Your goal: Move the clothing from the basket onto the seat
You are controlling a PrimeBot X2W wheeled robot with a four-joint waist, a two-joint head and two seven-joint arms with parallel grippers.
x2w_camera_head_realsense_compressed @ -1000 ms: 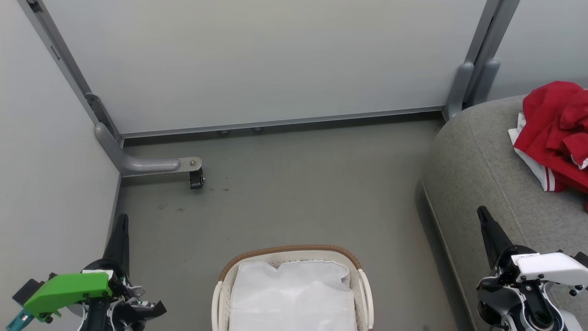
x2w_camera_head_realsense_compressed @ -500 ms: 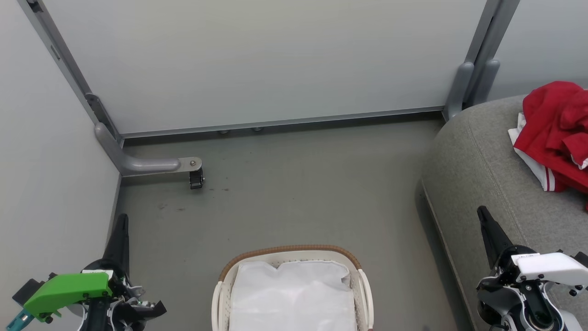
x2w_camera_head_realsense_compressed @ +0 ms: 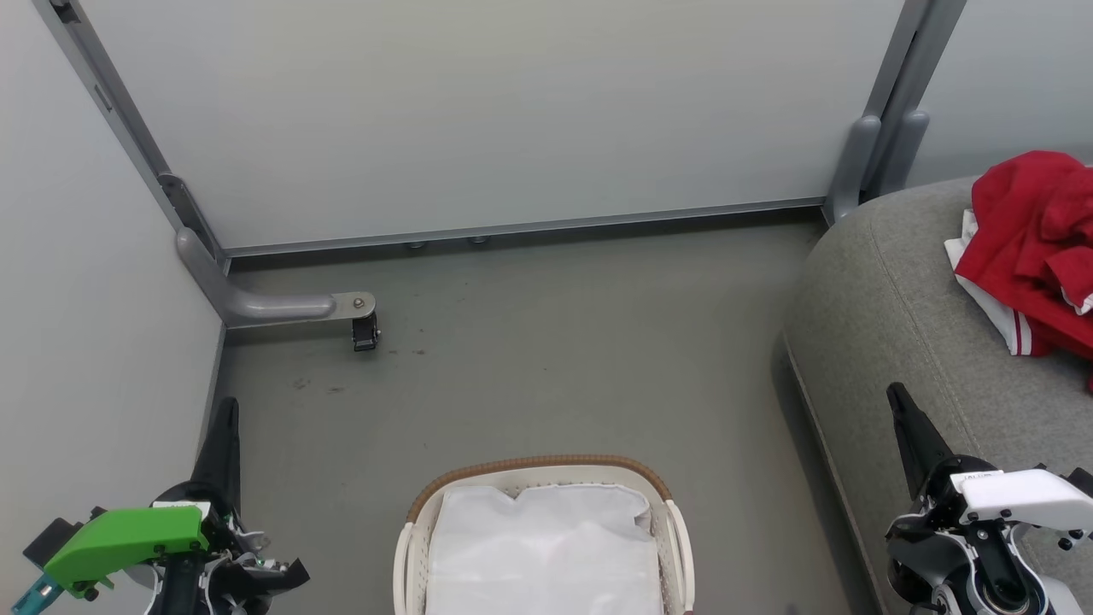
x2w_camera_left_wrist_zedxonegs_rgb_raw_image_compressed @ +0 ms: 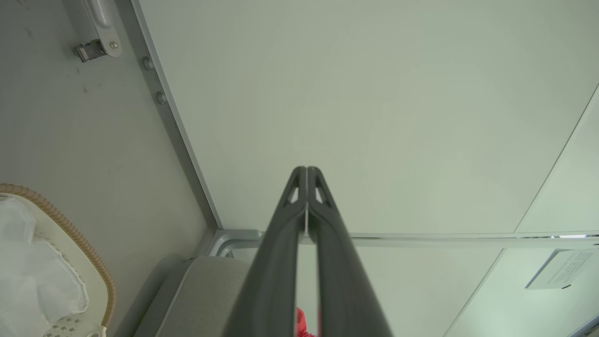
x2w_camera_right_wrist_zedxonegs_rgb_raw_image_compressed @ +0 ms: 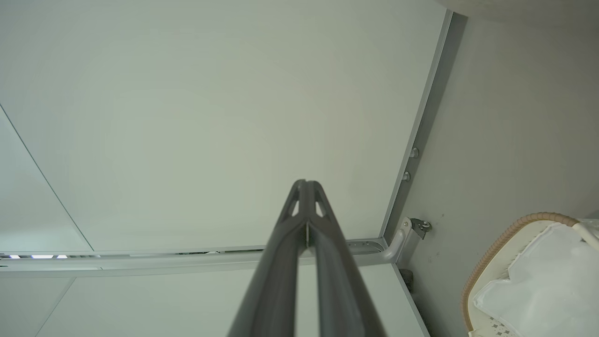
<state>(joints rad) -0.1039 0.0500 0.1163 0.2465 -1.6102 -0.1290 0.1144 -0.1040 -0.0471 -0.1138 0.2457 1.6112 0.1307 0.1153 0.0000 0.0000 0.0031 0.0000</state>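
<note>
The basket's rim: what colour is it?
Brown, woven. The basket's rim shows best in the head view.

Head view: the clothing runs off the right edge, the basket off the bottom. Left wrist view: the lower-right notice, seemingly printed, is unreadable.

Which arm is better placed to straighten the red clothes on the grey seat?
Likely the right: the right gripper, shut, hangs at the seat, near the clothing; the left gripper sits beyond the basket.
</note>
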